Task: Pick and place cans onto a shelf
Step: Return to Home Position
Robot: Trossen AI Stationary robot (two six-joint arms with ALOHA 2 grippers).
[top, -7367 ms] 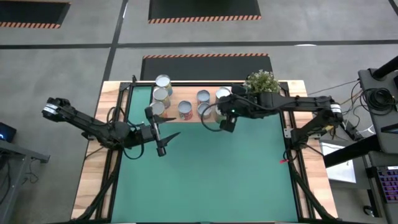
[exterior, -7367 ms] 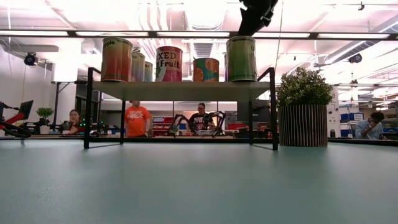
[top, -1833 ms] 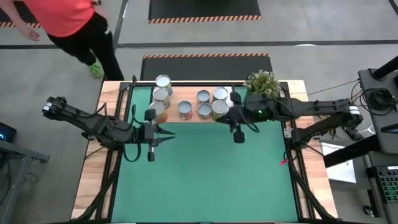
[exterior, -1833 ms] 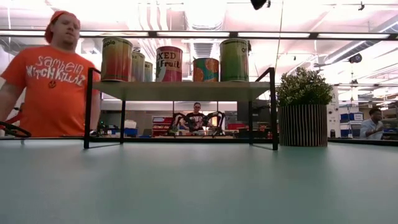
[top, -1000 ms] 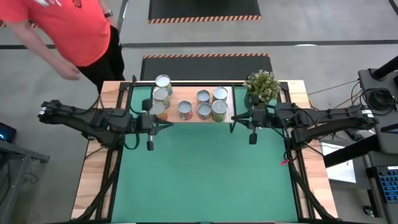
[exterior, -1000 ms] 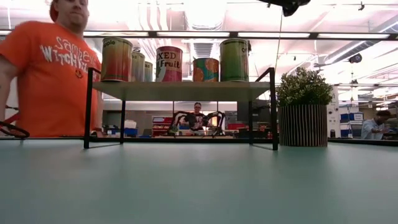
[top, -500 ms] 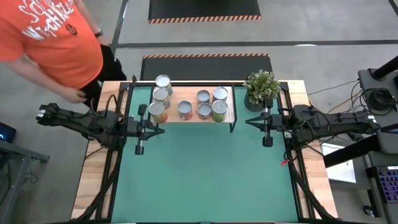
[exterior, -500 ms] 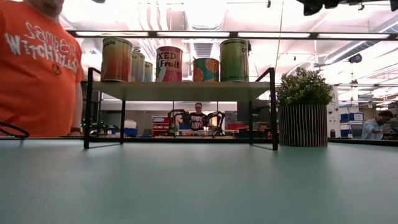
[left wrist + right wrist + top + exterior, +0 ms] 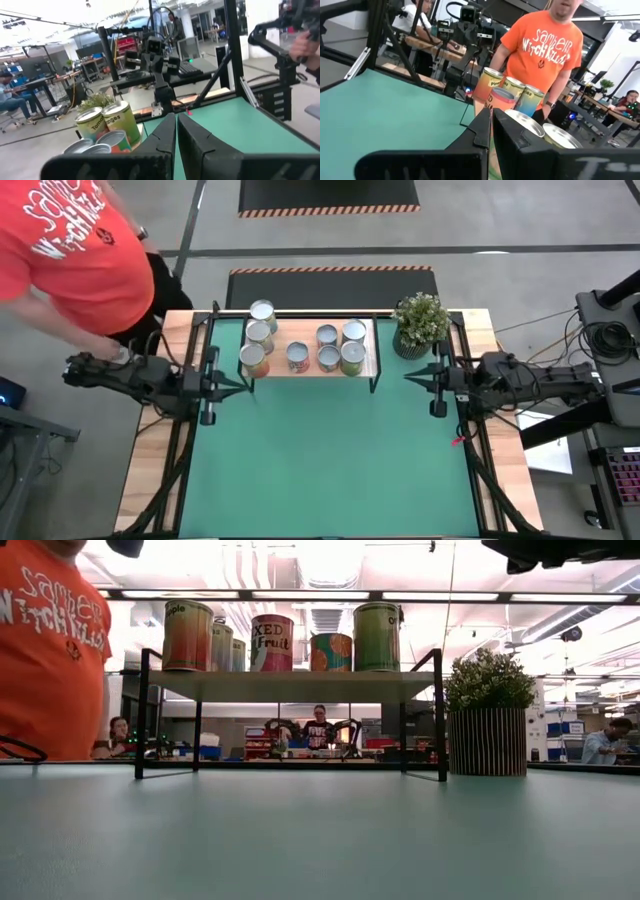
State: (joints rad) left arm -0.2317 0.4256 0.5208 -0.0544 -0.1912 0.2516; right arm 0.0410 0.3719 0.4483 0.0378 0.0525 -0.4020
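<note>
Both left claw (image 9: 175, 119) and right claw (image 9: 489, 113) pinched together, empty.

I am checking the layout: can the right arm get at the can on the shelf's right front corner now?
Likely yes. The right gripper, shut, sits just right of the shelf; the plant is farther back, and from the front nothing stands before that can. It must open first.

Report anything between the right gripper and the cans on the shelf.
Nothing visible: only bare green mat lies between right gripper and cans; the potted plant stands beside the shelf, off that line.
</note>
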